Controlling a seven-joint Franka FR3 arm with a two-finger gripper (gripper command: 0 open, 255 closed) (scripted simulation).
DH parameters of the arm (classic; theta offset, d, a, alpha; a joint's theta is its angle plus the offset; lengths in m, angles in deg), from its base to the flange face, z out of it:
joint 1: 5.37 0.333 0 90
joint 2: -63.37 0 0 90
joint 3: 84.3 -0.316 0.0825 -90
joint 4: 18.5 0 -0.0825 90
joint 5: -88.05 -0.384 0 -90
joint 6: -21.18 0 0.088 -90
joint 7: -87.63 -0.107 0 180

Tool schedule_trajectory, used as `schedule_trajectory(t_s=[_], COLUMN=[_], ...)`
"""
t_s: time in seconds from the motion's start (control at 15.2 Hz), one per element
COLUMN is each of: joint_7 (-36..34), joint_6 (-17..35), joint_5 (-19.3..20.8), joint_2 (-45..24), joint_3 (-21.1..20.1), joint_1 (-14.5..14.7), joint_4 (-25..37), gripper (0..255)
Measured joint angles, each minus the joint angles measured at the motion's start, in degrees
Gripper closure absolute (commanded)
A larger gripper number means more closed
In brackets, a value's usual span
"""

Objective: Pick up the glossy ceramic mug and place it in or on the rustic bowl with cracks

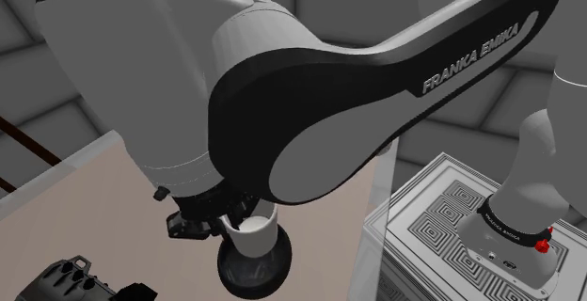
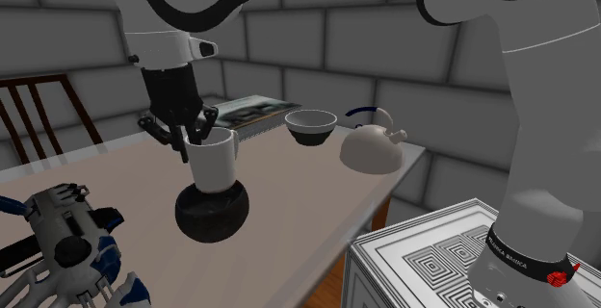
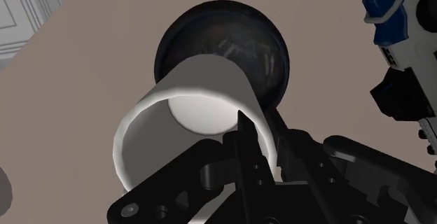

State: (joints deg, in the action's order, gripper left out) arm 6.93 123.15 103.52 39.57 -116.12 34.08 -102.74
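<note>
Claw [image 2: 195,135] clamped on white mug [image 2: 214,158], over dark bowl [image 2: 212,215]. Kettle [image 2: 372,148], second bowl [image 2: 310,126] well apart. Wrist view shows mug's inside.

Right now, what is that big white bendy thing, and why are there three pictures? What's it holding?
That is a robot arm. It stands on a patterned box beside a table. Three cameras watch it at the same moment: one looks over its shoulder, one looks across the table, and one sits on its hand and looks along its fingers. The black hand is called the end effector. It is shut on the rim of a white mug and holds it upright, right over a dark round bowl. I cannot tell whether the mug touches the bowl. Also on the table are a pale kettle, a second bowl, a book and a blue-and-grey gadget.
</note>
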Motion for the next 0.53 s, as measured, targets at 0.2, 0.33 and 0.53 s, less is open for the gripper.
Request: schedule_trajectory(t_s=[0.2, 0.33, 0.53], joint_7=[-0.08, -0.11, -0.13], joint_6=[1.70, 1.97, 2.08], joint_5=[0.10, 0.16, 0.16], joint_2=[-0.04, -0.13, -0.08], joint_3=[0.10, 0.14, 0.13], joint_1=[-0.28, -0.29, -0.30], joint_4=[-1.71, -1.87, -1.98], gripper=[255, 255, 255])
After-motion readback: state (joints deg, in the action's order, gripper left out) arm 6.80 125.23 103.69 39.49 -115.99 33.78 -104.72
